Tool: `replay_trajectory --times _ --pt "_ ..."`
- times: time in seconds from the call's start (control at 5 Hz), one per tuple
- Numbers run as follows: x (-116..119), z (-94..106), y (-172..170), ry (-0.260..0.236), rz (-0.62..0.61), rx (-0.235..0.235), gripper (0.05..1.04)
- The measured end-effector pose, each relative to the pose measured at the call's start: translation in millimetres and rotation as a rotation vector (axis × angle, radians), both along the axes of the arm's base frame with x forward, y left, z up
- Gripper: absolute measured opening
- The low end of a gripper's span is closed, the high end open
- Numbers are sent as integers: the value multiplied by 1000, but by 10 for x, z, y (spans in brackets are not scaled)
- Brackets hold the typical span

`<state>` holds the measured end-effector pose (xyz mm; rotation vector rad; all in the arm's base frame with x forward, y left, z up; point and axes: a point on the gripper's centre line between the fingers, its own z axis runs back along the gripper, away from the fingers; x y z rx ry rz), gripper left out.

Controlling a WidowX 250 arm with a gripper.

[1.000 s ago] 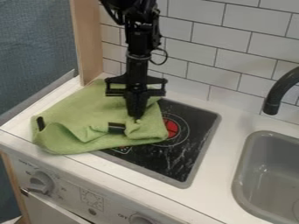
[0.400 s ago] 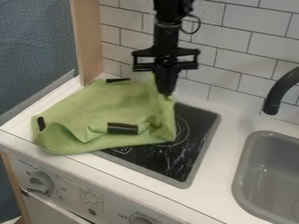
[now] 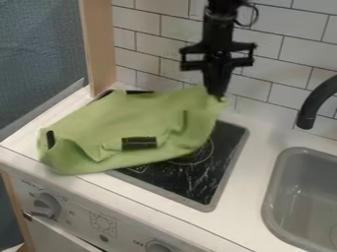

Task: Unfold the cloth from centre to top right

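Note:
The black gripper [image 3: 218, 94] hangs over the back right part of the stove, near the tiled wall, shut on a corner of the green cloth. That corner is held up off the surface. The cloth [image 3: 125, 120] spreads from the counter's left side across much of the stove, its right part drawn toward the gripper. Folds and a bulge run along its front left, and a dark patch shows near its front middle.
The black stove top [image 3: 197, 184] shows at the front and right of the cloth. A grey sink [image 3: 276, 197] with a black faucet [image 3: 307, 118] stands at the right. White tiles [image 3: 289, 74] rise behind, and a wooden post [image 3: 99, 44] stands at the back left.
My gripper has moved right and toward the back, rising, with the cloth's corner in it. The cloth's right part has been pulled out the same way, and its front right edge has lifted.

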<state>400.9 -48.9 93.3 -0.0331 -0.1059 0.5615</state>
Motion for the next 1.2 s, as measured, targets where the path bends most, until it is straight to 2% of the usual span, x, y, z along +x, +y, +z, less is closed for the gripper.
replay_trajectory --times 0.4,0.6,0.8,1.0,1.2 --pt "94 -261 -121 15 24 29 55" --pt "120 -287 -174 -1 25 14 79" --pt "108 -427 -208 28 10 3 239" --pt "105 -428 -214 31 7 -1 505" --pt "89 -446 -222 36 3 -7 819"
